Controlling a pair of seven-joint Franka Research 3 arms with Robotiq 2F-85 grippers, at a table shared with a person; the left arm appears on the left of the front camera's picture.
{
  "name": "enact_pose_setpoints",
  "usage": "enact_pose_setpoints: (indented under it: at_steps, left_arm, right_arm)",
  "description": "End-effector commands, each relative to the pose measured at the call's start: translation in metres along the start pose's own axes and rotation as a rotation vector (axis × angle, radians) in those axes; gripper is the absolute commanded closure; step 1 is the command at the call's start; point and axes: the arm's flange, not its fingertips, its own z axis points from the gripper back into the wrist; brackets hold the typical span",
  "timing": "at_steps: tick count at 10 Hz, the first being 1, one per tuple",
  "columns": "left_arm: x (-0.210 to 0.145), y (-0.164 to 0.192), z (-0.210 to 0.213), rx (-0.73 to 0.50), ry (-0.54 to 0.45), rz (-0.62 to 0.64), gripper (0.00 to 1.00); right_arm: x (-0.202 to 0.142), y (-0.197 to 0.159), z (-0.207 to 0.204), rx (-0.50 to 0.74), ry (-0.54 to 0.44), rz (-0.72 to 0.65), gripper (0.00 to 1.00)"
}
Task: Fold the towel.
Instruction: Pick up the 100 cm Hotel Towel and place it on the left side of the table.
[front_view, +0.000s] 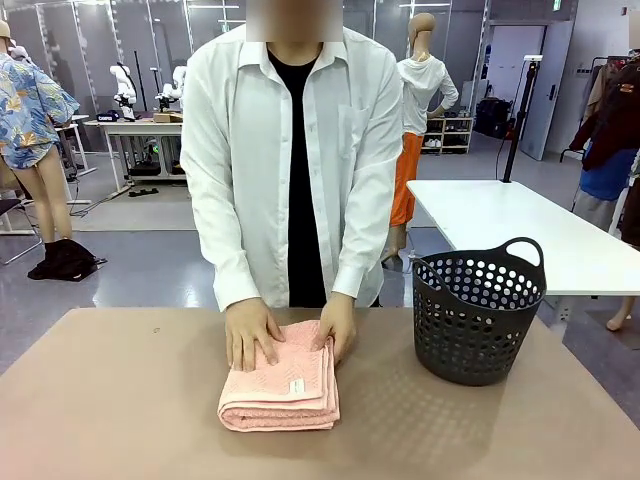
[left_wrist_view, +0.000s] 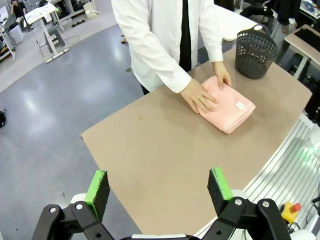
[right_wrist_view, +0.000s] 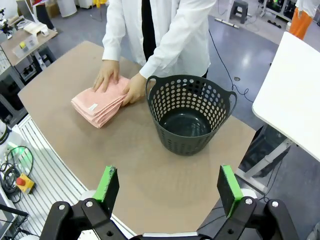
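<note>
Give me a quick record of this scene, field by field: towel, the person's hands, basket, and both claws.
Towel: folded into a compact layered stack, flat on the table, white label facing up
Person: one hand flat on top of the stack, other hand on its edge nearer the basket
Basket: dark, perforated, upright, empty, beside the towel, not touching it
Left claw: open, holding nothing, well away from the towel
Right claw: open, holding nothing, well away from the basket
</note>
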Motion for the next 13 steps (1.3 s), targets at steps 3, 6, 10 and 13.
enact_pose_setpoints:
  at_steps: [3,6,10,13]
  left_arm:
    - [0.0036,0.0000,0.0008,-0.013,-0.015,-0.015,0.00]
    - [0.0036,0.0000,0.0008,-0.013,-0.015,-0.015,0.00]
    - [0.0036,0.0000,0.0008,-0.013,-0.015,-0.015,0.00]
    - [0.0036,0.0000,0.0008,-0.013,-0.015,-0.015,0.00]
  right_arm:
    - [-0.0004,-0.0006,-0.0001,-0.002,-0.002,-0.002,0.00]
    - [-0.0004,-0.0006,-0.0001,-0.002,-0.002,-0.002,0.00]
    - [-0.0004,-0.0006,-0.0001,-0.002,-0.002,-0.002,0.00]
    - [-0.0004,-0.0006,-0.0001,-0.002,-0.002,-0.002,0.00]
